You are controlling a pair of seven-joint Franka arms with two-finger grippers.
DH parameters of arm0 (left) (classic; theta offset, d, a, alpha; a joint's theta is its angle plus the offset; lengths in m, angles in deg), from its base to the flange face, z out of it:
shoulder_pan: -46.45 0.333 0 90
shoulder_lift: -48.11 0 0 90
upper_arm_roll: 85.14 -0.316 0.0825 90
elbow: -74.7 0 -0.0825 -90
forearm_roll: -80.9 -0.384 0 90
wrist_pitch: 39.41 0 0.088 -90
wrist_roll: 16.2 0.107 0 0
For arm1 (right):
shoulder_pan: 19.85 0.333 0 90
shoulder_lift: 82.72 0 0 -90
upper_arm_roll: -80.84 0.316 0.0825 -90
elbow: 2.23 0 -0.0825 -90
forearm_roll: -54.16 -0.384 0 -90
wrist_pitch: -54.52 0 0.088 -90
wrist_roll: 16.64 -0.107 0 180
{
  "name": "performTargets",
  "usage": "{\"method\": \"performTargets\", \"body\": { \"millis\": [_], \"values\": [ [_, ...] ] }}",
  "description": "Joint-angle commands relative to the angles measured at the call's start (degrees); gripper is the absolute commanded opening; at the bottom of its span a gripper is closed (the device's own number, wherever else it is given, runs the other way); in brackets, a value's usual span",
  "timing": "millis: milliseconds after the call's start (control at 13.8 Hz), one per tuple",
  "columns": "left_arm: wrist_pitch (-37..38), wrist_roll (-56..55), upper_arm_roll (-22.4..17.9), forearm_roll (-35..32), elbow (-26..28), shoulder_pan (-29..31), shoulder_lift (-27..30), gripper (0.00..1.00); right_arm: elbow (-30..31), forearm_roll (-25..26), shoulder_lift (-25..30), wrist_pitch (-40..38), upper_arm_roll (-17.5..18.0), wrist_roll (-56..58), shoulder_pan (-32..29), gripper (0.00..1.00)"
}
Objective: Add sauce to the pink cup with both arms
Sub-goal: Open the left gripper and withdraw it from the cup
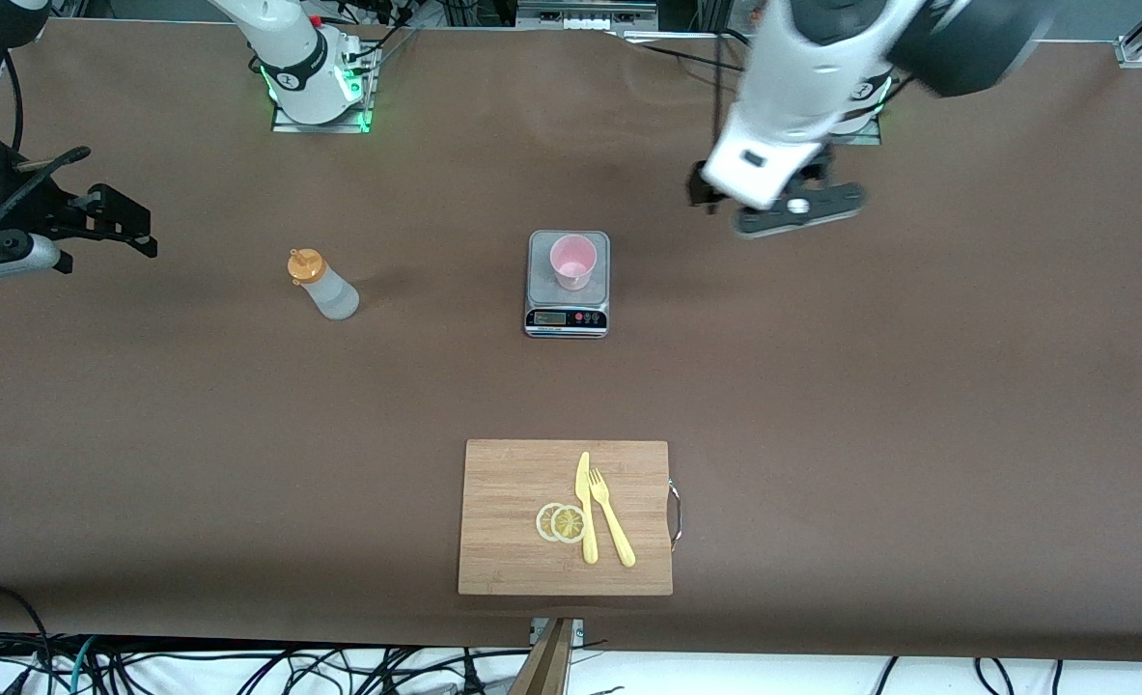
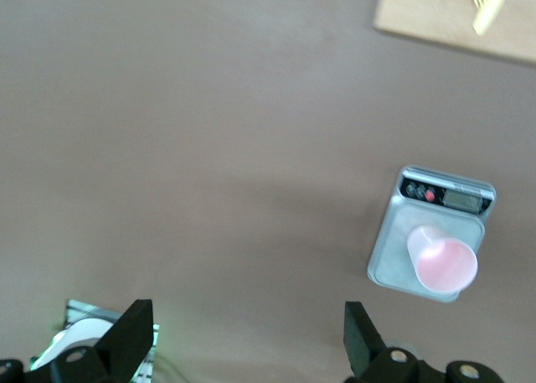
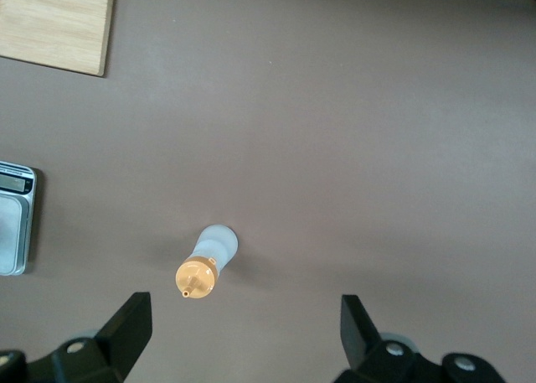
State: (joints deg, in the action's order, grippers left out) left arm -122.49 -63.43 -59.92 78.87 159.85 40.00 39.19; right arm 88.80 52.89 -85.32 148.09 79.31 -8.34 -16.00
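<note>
A brown table (image 1: pixel 821 405) carries a wooden cutting board (image 1: pixel 513 502) nearest the front camera, bearing a yellow knife (image 1: pixel 585 507), a fork (image 1: pixel 611 516) and lemon slices (image 1: pixel 561 522). The pale pink cup (image 1: pixel 571 261) stands upright on a grey scale (image 1: pixel 568 319) mid-table. The sauce (image 1: pixel 321 284), whitish with an orange cap, stands toward the right arm's end. The left gripper (image 1: pixel 794 208) and right gripper (image 1: pixel 112 227) hang spread, empty.

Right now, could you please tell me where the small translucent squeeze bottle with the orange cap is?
The squeeze bottle stands on the brown table, beside the grey scale toward the right arm's end, untouched.
</note>
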Motion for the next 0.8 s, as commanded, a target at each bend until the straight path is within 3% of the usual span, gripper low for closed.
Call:
{"method": "performTargets", "body": {
  "millis": [0,290,435,580,725],
  "values": [
    [1.6,6.9,-4.2,-0.2,-2.7,1.5,0.6,1.0,-0.9,1.5,-0.1,-1.4,0.2,-1.6,-0.1,1.0],
    [1.1,31.0,-13.9,1.4,-1.4,2.1,3.0,1.0,-0.7,3.6,0.1,-1.3,-0.1,-1.4,-0.2,1.0],
    [-0.7,39.6,-14.4,1.4,1.9,5.7,5.0,1.0,-0.5,3.6,0.0,-1.5,-0.8,-1.4,-0.2,1.0],
    [-6.4,41.9,-14.7,1.4,8.7,8.8,9.1,1.0,-0.5,3.6,0.1,-1.6,-0.8,-1.9,-0.2,1.0],
    [-7.2,43.3,-15.5,1.4,11.3,9.3,11.5,1.0,-0.5,3.5,0.0,-3.0,-0.8,-2.1,-0.2,1.0]
  ]
}}
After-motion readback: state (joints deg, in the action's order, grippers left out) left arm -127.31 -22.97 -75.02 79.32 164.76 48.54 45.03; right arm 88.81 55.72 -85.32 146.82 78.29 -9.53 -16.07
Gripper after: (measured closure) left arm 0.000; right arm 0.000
